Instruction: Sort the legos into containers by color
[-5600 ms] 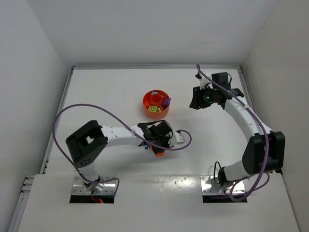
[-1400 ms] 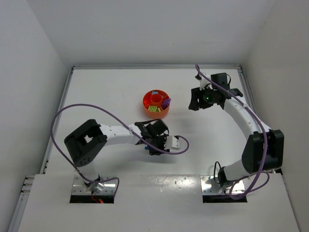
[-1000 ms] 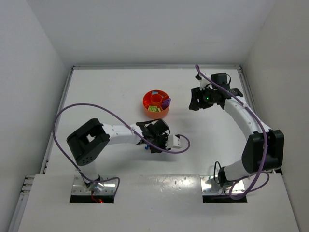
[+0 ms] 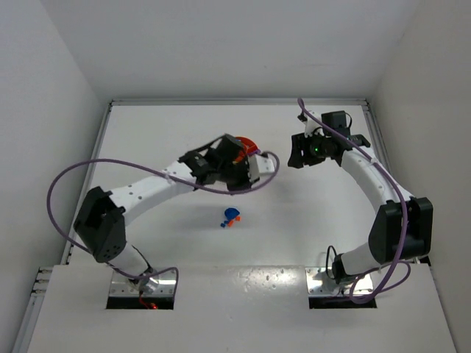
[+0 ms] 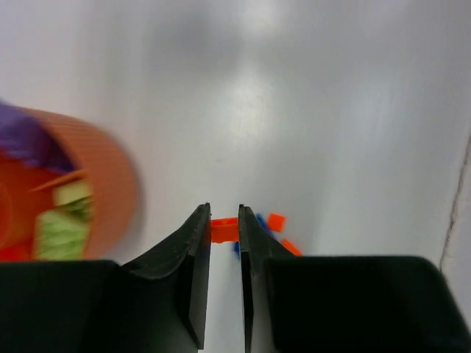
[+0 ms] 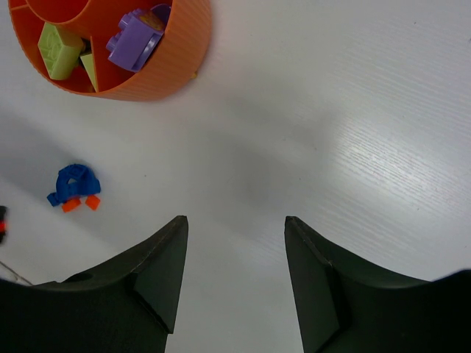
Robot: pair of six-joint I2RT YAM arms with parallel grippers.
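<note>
Orange lego (image 5: 224, 229), pinched in left claw (image 5: 224, 212)

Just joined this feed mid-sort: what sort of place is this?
Probably a lab robot cell: white walls box in the table, left arm and right arm bolted at its edge, toy bricks as workpieces.

2 white arms (image 4: 151, 187) w/ black joints, purple cables (image 4: 62, 178), black claw fingers (image 5: 193, 265), metal base plates (image 4: 125, 290) at frame bottom
</note>
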